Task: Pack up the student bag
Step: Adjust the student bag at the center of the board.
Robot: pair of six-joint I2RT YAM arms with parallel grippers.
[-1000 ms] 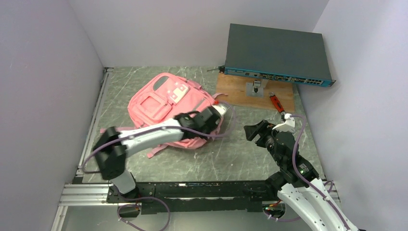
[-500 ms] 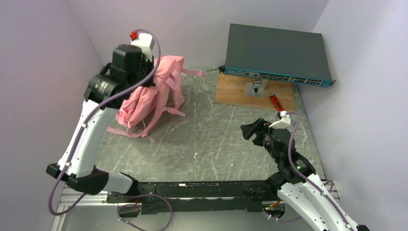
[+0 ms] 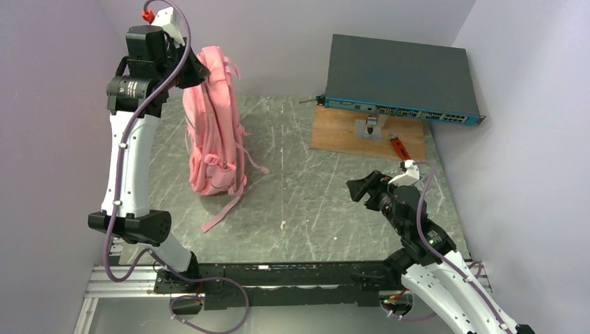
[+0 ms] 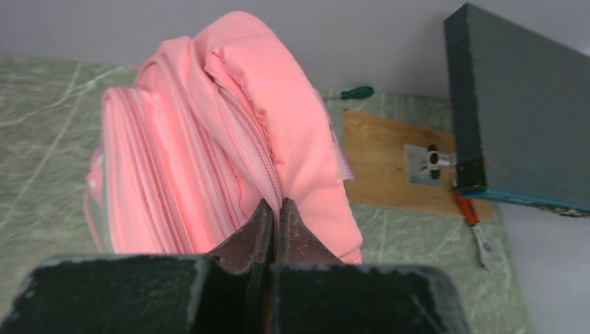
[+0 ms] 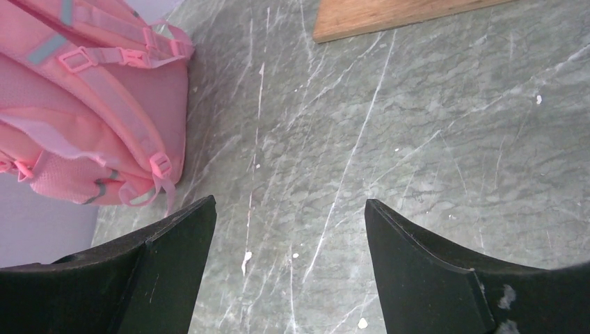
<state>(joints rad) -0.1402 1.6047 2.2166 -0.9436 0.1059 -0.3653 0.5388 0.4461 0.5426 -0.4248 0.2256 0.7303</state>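
**inspector:** location of the student bag (image 3: 212,132)?
**observer:** upright over the left rear of the table (image 3: 313,202), well apart from the wooden board (image 3: 341,132). one strap (image 3: 221,212) trails onto the table surface. whether the base rests there cannot be told.
**inspector:** left gripper (image 4: 275,212)?
**observer:** raised high, fingers pressed together, pinching fabric at the bag's top.
**inspector:** right gripper (image 5: 289,209)?
**observer:** low over the table at right, fingers spread wide, holding nothing, apart from the bag.
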